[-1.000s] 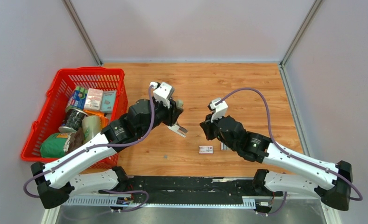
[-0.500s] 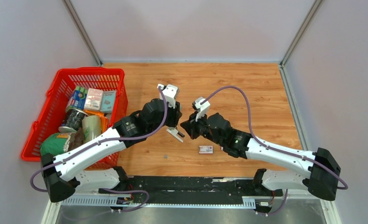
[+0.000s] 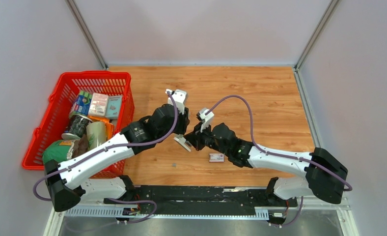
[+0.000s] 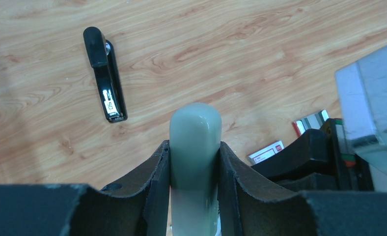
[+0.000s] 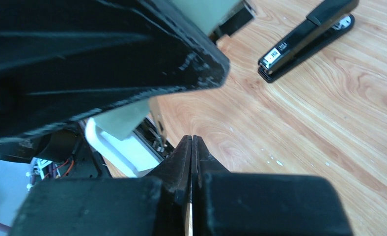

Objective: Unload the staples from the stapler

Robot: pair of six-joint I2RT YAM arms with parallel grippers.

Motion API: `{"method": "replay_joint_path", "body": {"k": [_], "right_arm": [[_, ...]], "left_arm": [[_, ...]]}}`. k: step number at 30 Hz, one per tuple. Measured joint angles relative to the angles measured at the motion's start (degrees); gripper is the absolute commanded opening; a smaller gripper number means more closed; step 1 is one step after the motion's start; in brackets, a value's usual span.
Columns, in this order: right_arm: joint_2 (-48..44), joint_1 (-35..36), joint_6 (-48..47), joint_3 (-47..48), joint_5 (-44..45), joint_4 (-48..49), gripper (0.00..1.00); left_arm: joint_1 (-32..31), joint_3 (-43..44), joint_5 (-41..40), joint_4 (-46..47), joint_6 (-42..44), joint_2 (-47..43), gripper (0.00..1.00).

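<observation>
The top camera overlooks the whole desk (image 3: pixel 260 98) from behind; the wrist cameras peer closely past the left hand (image 4: pixel 194 147) and right hand (image 5: pixel 191 143), sharing the black stapler (image 4: pixel 105 73).

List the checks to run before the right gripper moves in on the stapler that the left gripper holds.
1. Left gripper clamped on the pale green stapler: ok, a finger presses each side.
2. Right gripper shut and empty: ok, jaws together with nothing between them.
3. Right gripper lined up with the held stapler: not yet, its tip sits to the right of the metal track; contact cannot tell.
4. Staples in that track: cannot tell, too blurred.
5. Black stapler out of the way: ok, it lies flat on the table, apart from both grippers.
6. Small box out of the way: ok, it lies beside the right arm, behind its tip.
</observation>
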Motion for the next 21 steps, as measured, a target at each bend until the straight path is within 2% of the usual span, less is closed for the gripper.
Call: {"method": "replay_joint_path", "body": {"k": [7,21], "right_arm": [[1.1,-0.5,1.7,-1.4,-5.2,5.6,0.0],[9.2,-1.0,11.6,-7.8,-13.0,22.5,0.0]], "left_arm": [[0.0,0.0,-1.4,-1.4,-0.3,0.9,0.0],[0.5,-2.6,-2.3,-3.4,-2.3,1.4,0.0]]}}
